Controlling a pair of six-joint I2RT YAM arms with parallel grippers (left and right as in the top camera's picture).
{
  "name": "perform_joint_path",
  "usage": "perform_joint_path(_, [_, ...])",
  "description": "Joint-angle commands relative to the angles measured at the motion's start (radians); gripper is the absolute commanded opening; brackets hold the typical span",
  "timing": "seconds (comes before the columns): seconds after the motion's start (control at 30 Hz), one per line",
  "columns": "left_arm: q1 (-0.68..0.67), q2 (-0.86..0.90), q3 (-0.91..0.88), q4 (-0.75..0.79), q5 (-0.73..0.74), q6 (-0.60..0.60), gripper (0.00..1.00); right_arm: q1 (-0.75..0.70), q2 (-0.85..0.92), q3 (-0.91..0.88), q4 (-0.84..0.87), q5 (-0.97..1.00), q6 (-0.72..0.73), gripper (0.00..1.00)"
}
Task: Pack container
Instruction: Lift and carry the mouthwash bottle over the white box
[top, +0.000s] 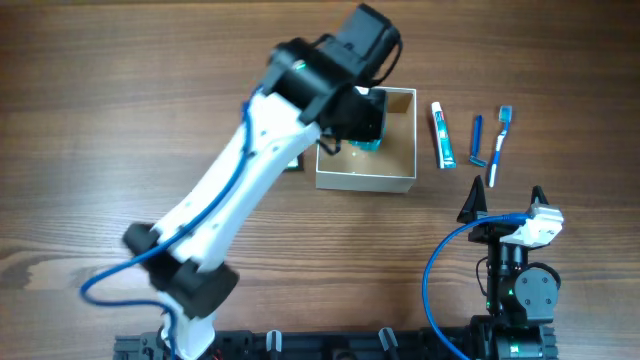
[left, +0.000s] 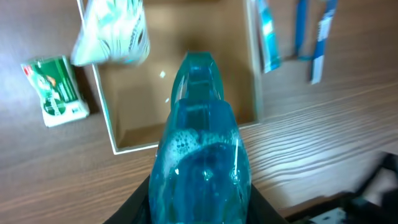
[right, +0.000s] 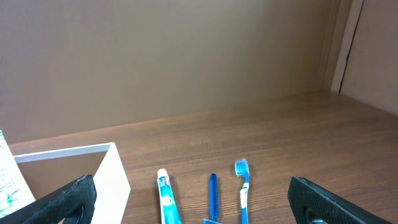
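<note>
The container (top: 395, 180) is a square white cardboard box with a brown inside, at the middle of the table. My left gripper (top: 362, 112) reaches over it and is shut on a translucent teal bottle (top: 368, 142). In the left wrist view the bottle (left: 202, 143) sits between the jaws (left: 200, 210), its top pointing over the box floor (left: 205, 37). My right gripper (top: 505, 202) is open and empty near the front right. In the right wrist view its fingers (right: 199, 208) frame the toothpaste tube, razor and toothbrush.
A toothpaste tube (top: 442, 135), a blue razor (top: 477, 140) and a blue toothbrush (top: 498, 145) lie right of the box. A green packet (left: 56, 90) lies left of it. A white and teal packet (left: 112, 31) rests at the box's corner.
</note>
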Motion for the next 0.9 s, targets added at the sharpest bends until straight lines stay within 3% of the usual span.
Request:
perform_joint_path(0.0, [-0.002,0.040,0.012,-0.033,0.007,-0.021,0.08,-0.002,-0.011,-0.002,0.001,-0.005,0.018,1.00])
perform_joint_path(0.6, [0.001,0.092,0.012,-0.077,-0.121,-0.057,0.14,-0.002,-0.011,-0.002,0.001,-0.005,0.018,1.00])
perform_joint_path(0.87, [0.001,0.092,0.011,-0.109,-0.162,-0.219,0.04,-0.002,-0.011,-0.002,0.001,-0.005,0.018,1.00])
